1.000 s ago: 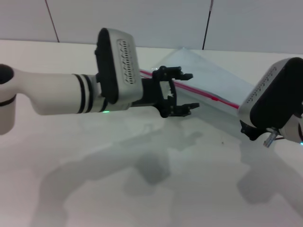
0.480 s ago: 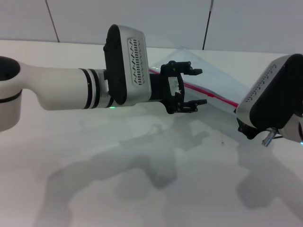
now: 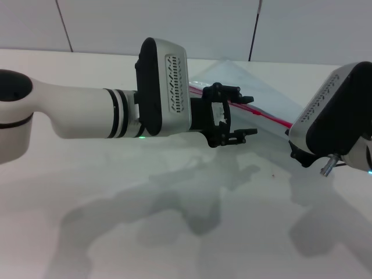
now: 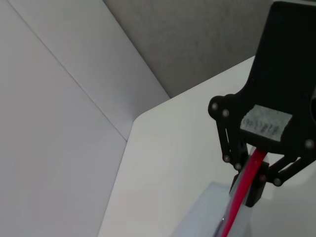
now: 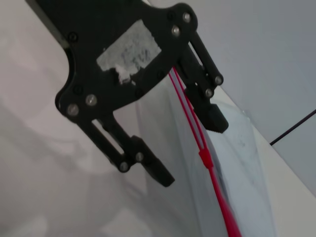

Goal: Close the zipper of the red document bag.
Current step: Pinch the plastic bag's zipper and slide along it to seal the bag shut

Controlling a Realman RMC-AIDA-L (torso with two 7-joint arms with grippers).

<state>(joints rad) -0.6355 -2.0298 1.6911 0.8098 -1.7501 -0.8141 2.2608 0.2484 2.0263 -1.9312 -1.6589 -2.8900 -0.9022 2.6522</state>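
Note:
The red document bag (image 3: 256, 87) slopes up from the white table, a translucent pouch with the zipper (image 3: 273, 119) running as a thin red strip along its near edge. My left gripper (image 3: 244, 115) hangs open just over the zipper's middle stretch, holding nothing. The right wrist view shows that same left gripper (image 5: 192, 150) spread wide, with the zipper (image 5: 217, 192) and a small red tab (image 5: 204, 157) behind it. My right gripper (image 4: 247, 190) appears in the left wrist view, pinched on the zipper (image 4: 232, 212) at the bag's end. In the head view its housing (image 3: 334, 116) hides the fingers.
Bare white table (image 3: 174, 232) stretches in front of both arms, crossed by their shadows. A pale panelled wall (image 3: 174, 23) closes the far side behind the bag. The left forearm (image 3: 75, 113) reaches across the middle from the left.
My left arm has slid to the right and a little farther out, bringing its open gripper over the zipper. The right arm has barely shifted.

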